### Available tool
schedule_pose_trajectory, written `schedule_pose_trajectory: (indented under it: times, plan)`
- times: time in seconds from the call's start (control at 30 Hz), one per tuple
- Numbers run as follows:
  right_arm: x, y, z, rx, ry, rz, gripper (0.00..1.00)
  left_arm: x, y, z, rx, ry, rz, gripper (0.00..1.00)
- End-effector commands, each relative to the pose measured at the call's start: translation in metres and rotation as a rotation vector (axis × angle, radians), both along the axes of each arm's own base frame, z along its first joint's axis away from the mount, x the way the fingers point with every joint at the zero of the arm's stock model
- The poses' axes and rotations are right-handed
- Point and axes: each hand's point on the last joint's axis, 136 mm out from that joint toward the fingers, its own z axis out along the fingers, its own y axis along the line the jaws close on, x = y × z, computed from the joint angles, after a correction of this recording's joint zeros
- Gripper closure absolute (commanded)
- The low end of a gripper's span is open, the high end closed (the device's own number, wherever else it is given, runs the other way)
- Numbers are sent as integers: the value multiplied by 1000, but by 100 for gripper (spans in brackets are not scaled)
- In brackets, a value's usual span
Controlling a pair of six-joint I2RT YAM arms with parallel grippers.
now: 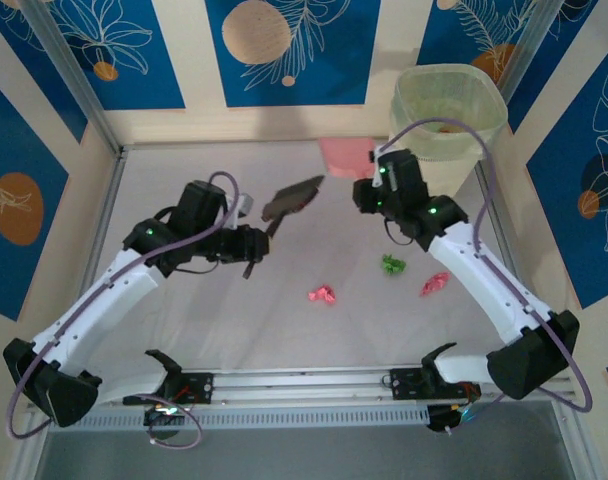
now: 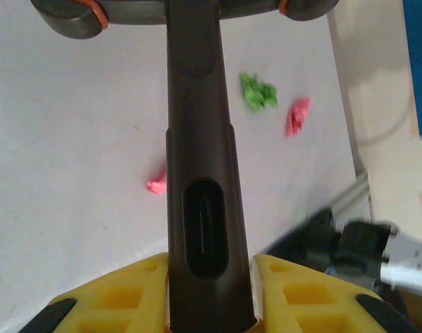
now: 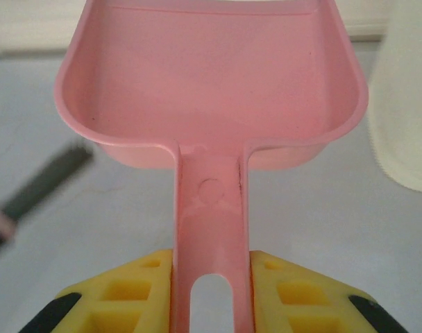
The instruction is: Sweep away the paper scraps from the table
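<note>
Three paper scraps lie on the white table: a green one, a pink one and a red one. My left gripper is shut on the handle of the black brush, held above the table's middle, away from the scraps. My right gripper is shut on the handle of the pink dustpan, whose empty scoop points to the back of the table.
A translucent bin stands at the back right corner, next to the dustpan. Aluminium rails edge the table, with patterned walls behind. The brush appears blurred at the left of the right wrist view.
</note>
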Motion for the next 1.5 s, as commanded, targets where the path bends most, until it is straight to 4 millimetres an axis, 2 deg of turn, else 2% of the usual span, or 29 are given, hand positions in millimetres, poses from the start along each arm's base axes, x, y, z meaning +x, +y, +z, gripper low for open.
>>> schedule_pose_trajectory:
  times: [0.0, 0.13, 0.23, 0.3, 0.37, 0.53, 0.6, 0.8, 0.93, 1.07, 1.2, 1.47]
  plan:
    - [-21, -28, 12, 34, 67, -87, 100, -14, -25, 0, -14, -80, -155, 100]
    - [-28, -50, 50, 74, 0, -162, 100, -26, -72, -9, 39, -73, -354, 100]
    - [-33, -75, 66, 147, -2, -265, 100, -22, -105, -19, 53, -57, -460, 100]
    - [-37, -91, 71, 186, 5, -333, 100, -17, -126, -24, 58, -77, -510, 100]
    - [-41, -98, 77, 220, 12, -356, 100, -17, -151, -28, 54, -96, -575, 100]
    - [-52, -115, 99, 227, -5, -416, 100, -35, -218, -51, 150, -140, -798, 100]
    - [-55, -121, 103, 244, -4, -437, 100, -38, -237, -60, 184, -164, -845, 100]
    - [-65, -126, 101, 267, 34, -448, 100, -47, -284, -66, 164, -231, -892, 100]
    - [-70, -126, 99, 261, 51, -444, 100, -64, -299, -80, 149, -205, -928, 100]
    - [-69, -123, 92, 259, 74, -428, 100, -65, -303, -98, 158, -154, -921, 100]
    - [-70, -120, 85, 271, 99, -423, 100, -64, -296, -117, 217, -114, -911, 100]
    - [-73, -121, 72, 272, 131, -437, 100, -42, -267, -147, 414, -109, -826, 100]
